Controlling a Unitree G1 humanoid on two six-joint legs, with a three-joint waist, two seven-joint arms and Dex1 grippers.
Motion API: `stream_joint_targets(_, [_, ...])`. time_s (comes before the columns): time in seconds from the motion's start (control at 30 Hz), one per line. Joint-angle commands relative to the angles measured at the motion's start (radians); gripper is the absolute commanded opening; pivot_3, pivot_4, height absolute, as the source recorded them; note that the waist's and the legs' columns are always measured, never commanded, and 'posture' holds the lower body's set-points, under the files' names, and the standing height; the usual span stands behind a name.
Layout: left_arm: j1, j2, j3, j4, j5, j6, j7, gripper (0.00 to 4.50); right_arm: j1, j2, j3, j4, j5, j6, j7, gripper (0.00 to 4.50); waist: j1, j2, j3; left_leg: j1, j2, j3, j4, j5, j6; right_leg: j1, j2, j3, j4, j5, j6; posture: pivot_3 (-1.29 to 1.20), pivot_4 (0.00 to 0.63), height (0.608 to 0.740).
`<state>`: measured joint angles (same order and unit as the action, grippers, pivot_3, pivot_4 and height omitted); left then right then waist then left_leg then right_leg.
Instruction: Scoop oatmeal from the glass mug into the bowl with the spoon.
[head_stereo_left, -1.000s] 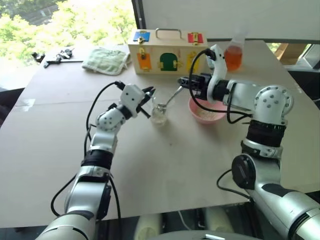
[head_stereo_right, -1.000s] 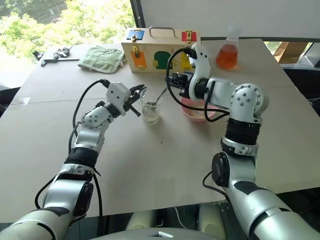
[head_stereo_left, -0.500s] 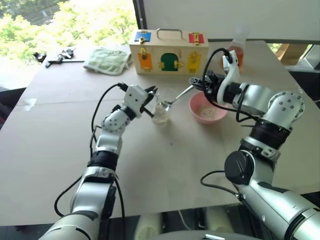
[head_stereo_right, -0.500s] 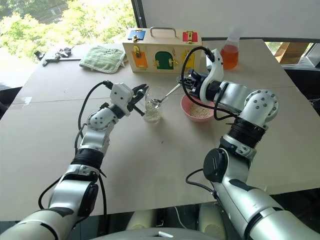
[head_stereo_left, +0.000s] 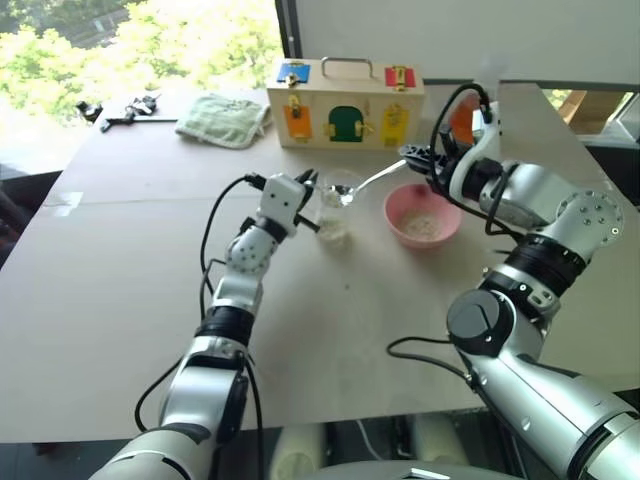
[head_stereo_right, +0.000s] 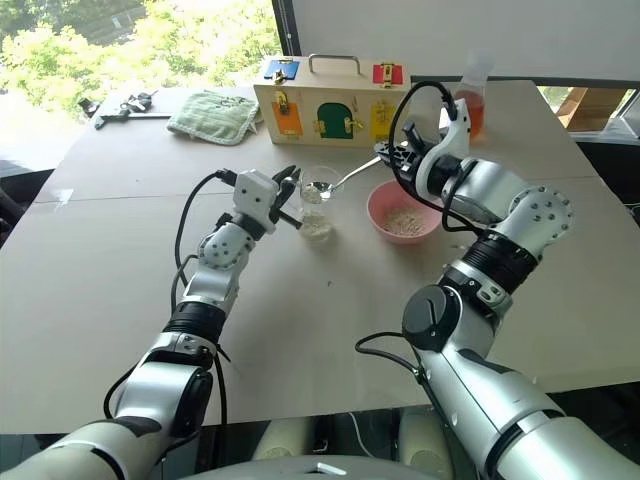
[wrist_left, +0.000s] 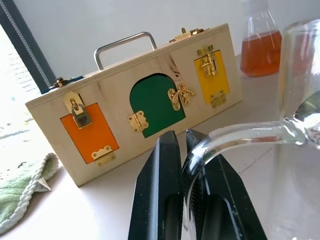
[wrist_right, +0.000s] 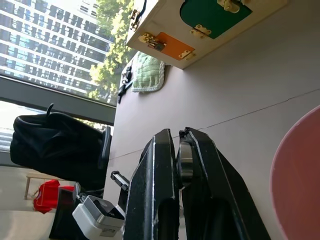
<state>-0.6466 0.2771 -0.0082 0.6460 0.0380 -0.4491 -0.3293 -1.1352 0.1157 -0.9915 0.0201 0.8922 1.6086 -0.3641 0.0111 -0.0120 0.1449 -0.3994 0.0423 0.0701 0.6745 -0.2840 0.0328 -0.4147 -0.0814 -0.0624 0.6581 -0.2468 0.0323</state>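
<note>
table (head_stereo_left: 120, 330): pale brown | window (head_stereo_left: 140, 40): sunlit trees | wall (head_stereo_left: 450, 35): white

Both head eyes look forward and down over the tabletop (head_stereo_left: 120, 300) from above, sharing nearly the whole scene. The wrist cameras sit close along their claws; both catch the wooden latch box (wrist_left: 145, 120).
</note>
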Motion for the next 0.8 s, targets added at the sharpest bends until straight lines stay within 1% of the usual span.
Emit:
stream_joint_targets(0.03, [-0.002,-0.009,0.005,0.041,0.015,-0.011,0.041,0.06,-0.026,-0.039,-0.042,-0.013,0.031,0.006,-0.059,0.00,0.001,0.000,0.000,0.000,0.000,0.000,0.000,-0.001,0.002,0.000,0.000,0.000,0.000,0.000,0.000,0.00,0.150,0.740])
stream_joint_targets(0.43, [-0.021,-0.027,0.005,0.080,0.007,-0.049,0.064,0.06,-0.027,-0.017,-0.069,-0.018,0.128,0.006,-0.165,0.00,0.000,0.000,0.000,0.000,0.000,0.000,0.000,-0.001,0.002,0.000,0.000,0.000,0.000,0.000,0.000,0.00,0.150,0.740])
stream_joint_targets(0.63, [-0.030,-0.027,0.000,0.102,0.011,-0.083,0.060,0.06,-0.050,0.007,-0.107,-0.031,0.163,-0.001,-0.234,0.00,0.000,0.000,0.000,0.000,0.000,0.000,0.000,-0.001,0.002,0.000,0.000,0.000,-0.001,0.000,0.000,0.00,0.150,0.740])
stream_joint_targets(0.8, [-0.037,-0.035,-0.011,0.112,0.017,-0.107,0.052,0.06,-0.041,0.007,-0.104,-0.030,0.199,-0.027,-0.275,0.00,0.000,0.000,0.000,-0.001,0.000,0.000,-0.001,-0.001,0.002,0.000,0.000,0.000,-0.001,0.000,0.000,0.00,0.150,0.740])
